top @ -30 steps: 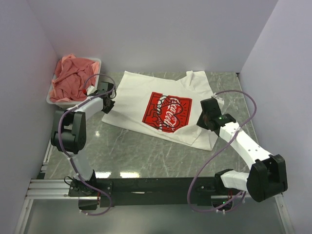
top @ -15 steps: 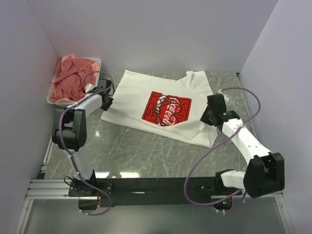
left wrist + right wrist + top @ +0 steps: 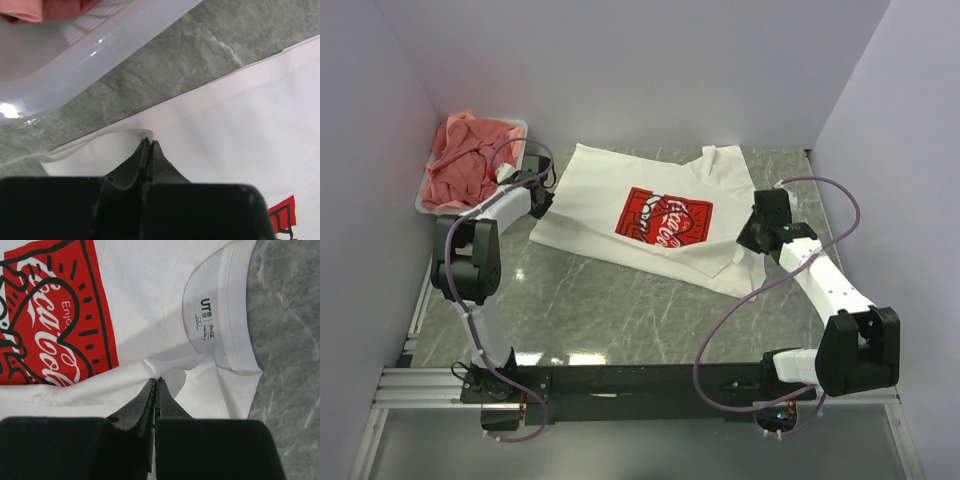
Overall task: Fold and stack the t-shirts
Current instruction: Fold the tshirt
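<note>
while your left gripper (image 3: 149, 142) is pinched shut on a raised edge of the white t-shirt (image 3: 600, 195) at the corner nearest the tub (image 3: 75, 60), your right gripper (image 3: 154, 381) is clamped on a fold beside the collar. the shirt lies print-up on the marble table (image 3: 610, 310). the salmon-pink shirts (image 3: 465, 160) sit heaped in the tub.
</note>
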{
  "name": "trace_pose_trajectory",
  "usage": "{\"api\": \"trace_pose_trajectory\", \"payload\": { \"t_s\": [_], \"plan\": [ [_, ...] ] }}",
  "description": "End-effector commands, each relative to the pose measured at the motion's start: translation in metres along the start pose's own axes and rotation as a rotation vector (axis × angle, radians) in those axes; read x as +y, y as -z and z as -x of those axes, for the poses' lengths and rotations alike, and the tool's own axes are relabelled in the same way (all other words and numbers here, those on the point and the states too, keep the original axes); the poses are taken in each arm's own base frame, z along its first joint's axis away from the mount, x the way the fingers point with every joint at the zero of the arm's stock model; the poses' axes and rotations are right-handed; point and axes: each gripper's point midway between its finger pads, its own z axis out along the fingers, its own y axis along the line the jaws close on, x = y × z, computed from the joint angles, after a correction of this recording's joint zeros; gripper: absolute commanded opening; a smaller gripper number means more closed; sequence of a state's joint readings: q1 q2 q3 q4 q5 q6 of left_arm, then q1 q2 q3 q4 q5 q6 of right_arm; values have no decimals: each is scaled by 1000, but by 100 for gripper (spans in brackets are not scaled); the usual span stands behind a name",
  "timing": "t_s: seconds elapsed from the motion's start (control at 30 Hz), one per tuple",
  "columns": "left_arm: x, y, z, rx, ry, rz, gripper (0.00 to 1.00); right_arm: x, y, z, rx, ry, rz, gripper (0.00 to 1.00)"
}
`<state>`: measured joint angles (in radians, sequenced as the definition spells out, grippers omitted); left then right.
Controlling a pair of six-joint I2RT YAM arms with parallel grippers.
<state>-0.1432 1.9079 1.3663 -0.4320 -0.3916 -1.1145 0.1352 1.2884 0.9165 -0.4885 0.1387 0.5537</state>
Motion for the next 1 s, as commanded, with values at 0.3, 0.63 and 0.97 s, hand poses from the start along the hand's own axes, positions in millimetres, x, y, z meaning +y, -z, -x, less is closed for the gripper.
{"api": "trace_pose_trajectory", "payload": {
  "t_s": [0.3,0.63,0.97],
  "plan": [
    [-23,-4,14,-17,-3,-28,1,11,-1,35,-70,-12,30,0],
    [-34,-9,15,-11,-3,-45,1,5,-5,38,-70,-23,20,0],
    [-33,-17,9,3,-13,-38,1,6,-11,38,-57,-22,20,0]
  ]
}}
